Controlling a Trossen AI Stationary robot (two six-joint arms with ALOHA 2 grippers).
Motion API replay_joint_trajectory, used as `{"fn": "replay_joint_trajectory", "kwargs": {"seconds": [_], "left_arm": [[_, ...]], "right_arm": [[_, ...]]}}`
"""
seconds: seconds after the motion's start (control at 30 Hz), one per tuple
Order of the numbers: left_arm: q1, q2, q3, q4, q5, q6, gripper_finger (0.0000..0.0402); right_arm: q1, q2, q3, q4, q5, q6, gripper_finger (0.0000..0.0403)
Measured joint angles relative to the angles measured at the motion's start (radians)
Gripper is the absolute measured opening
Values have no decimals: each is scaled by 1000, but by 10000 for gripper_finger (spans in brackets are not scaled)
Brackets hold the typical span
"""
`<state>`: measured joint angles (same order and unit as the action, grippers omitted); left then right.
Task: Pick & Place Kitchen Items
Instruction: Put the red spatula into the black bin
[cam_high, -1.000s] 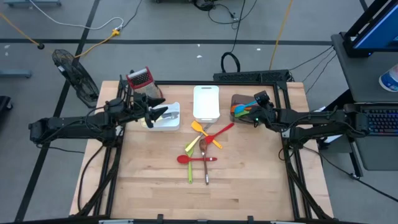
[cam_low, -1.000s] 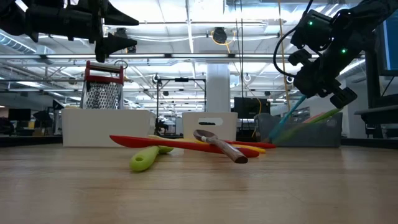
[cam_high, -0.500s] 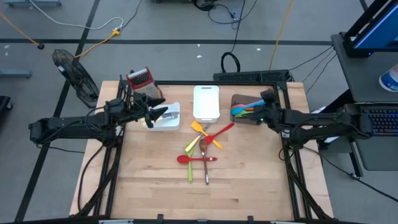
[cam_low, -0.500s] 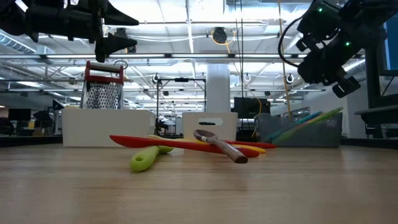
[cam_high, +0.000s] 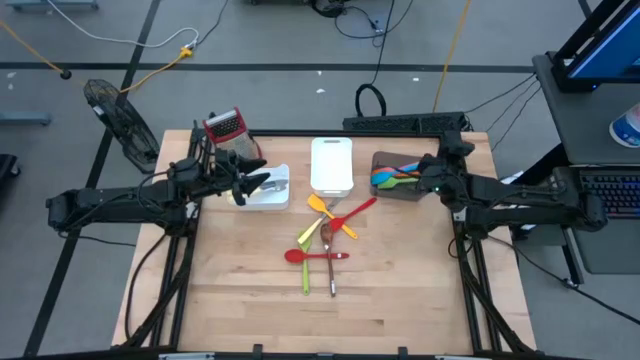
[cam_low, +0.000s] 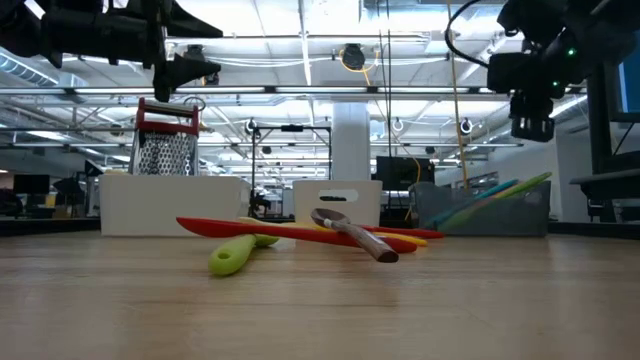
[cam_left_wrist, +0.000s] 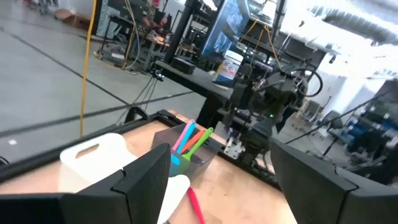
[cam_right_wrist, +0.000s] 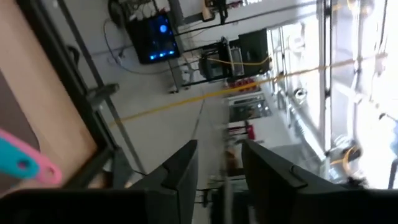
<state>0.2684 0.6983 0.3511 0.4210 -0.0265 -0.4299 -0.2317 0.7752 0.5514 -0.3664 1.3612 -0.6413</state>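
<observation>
Several slim utensils lie in a loose pile at the table's middle: a yellow spatula (cam_high: 320, 205), a long red spoon (cam_high: 352, 213), a green one (cam_high: 306, 238), a short red spoon (cam_high: 298, 256) and a brown wooden spoon (cam_high: 331, 268). More utensils (cam_high: 392, 176), blue, orange, green and pink, lean in the brown tray (cam_high: 384, 192) at the far right. My right gripper (cam_high: 432, 180) is open and empty, raised beside that tray's right end. My left gripper (cam_high: 262, 183) is open and empty, hovering over the white tray (cam_high: 270, 198) at the far left.
A second white tray (cam_high: 331, 165) stands at the far middle. A red-topped metal box grater (cam_high: 225, 128) stands behind the left white tray. The nearest quarter of the wooden table (cam_high: 330, 310) is bare wood.
My right gripper has risen from just over the brown tray and drawn back toward the table's right edge, tipping as it went. The utensils in the tray have shifted, the blue one now leaning lower. My left gripper has kept still.
</observation>
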Motion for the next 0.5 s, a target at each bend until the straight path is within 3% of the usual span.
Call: {"fn": "replay_joint_trajectory", "kwargs": {"seconds": [0.27, 0.5], "left_arm": [[-30, 0, 0, 1, 57, -116, 285], [-141, 31, 54, -26, 22, -104, 285]], "right_arm": [[0, -28, 0, 0, -8, 193, 119], [0, -72, 0, -1, -195, 451, 118]]}}
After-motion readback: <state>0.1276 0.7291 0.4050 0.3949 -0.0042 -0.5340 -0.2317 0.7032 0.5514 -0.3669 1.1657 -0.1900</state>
